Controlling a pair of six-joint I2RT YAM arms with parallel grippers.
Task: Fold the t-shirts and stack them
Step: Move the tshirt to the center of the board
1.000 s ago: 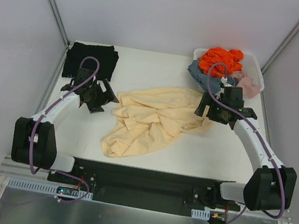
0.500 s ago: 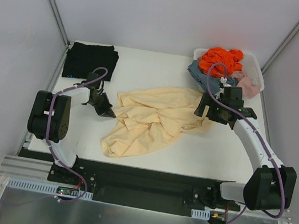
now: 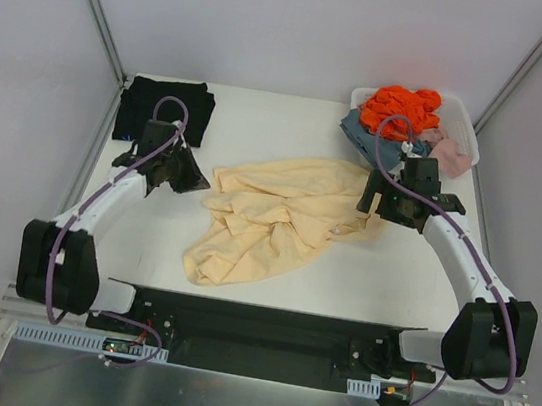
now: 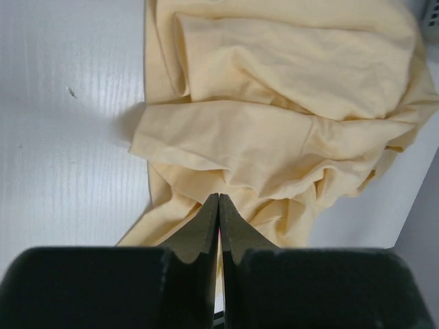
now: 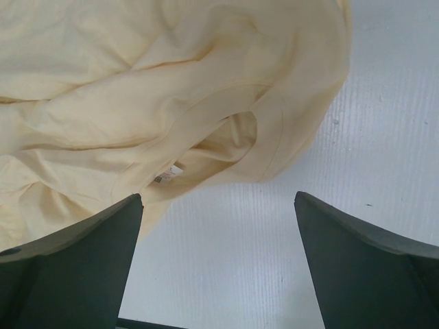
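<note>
The pale cream-yellow t-shirt (image 3: 279,214) lies crumpled in the middle of the table. The black t-shirt (image 3: 163,107) lies folded at the far left corner. My left gripper (image 3: 193,180) hovers just left of the cream shirt's left edge, between the two shirts. In the left wrist view its jaws (image 4: 219,197) are pressed together with nothing between them, the cream shirt (image 4: 274,103) spread beyond the tips. My right gripper (image 3: 377,203) stands open at the shirt's right edge. In the right wrist view (image 5: 218,197) only bare table lies between its fingers, with the shirt's collar and label (image 5: 164,175) just ahead.
A white slotted basket (image 3: 468,130) stands at the far right corner, heaped with orange (image 3: 401,105), blue-grey (image 3: 362,130) and pink (image 3: 450,152) clothes, close behind my right arm. Grey walls with metal struts close in the table on three sides.
My left gripper has gone from wide open to shut, and its arm swung about beside the cream shirt's left edge. The right arm and both shirts have not moved.
</note>
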